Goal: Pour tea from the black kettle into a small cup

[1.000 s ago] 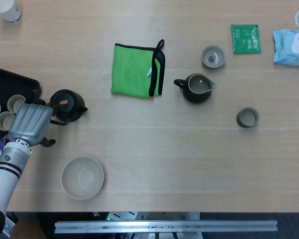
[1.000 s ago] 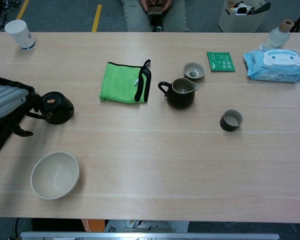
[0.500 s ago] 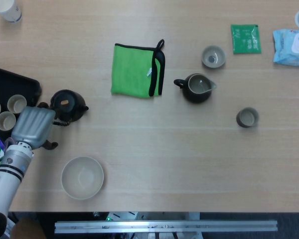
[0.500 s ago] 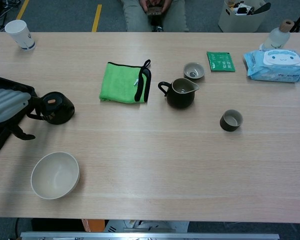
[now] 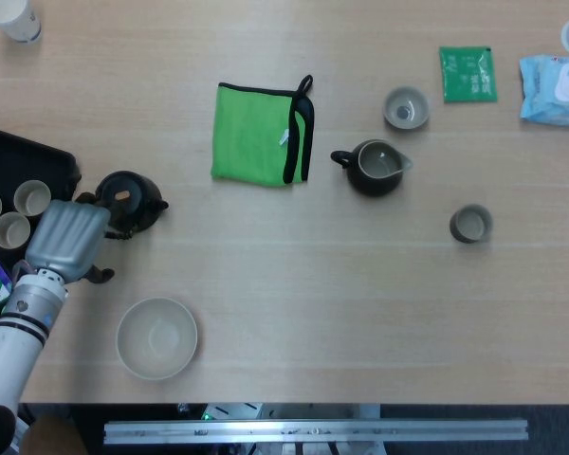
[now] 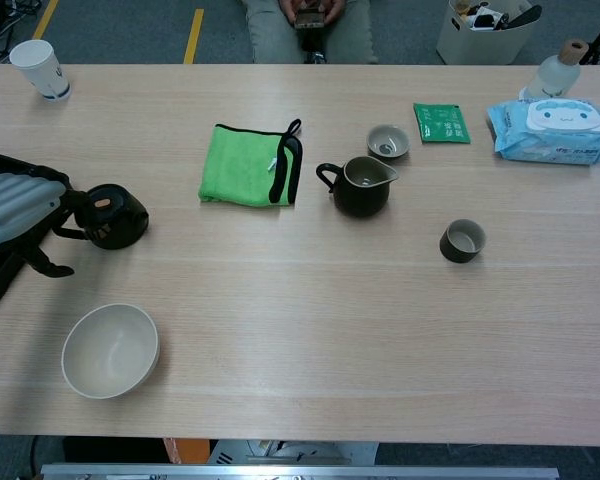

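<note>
The black kettle (image 5: 126,200) sits on the bench (image 5: 313,303) by the dark tray (image 5: 19,161) of small cups, spout turned away from the tray, which looks like the parking spot for the tea things. The left hand (image 5: 64,239) is right up against the kettle's handle side, on the tray side of it, with dark fingers (image 6: 68,205) reaching toward the handle. I cannot tell from either view whether they have closed on the handle or are only touching it; the silver back of the hand hides the grasp. The kettle looks level and seated, so I would judge the lift has not begun.

The likely target, a small dark cup (image 5: 470,224), stands far from the kettle, beyond the dark pitcher (image 5: 375,168) and the green cloth (image 5: 261,133). A pale bowl (image 5: 156,337) lies just on the near side of the kettle. The right hand shows in neither view.
</note>
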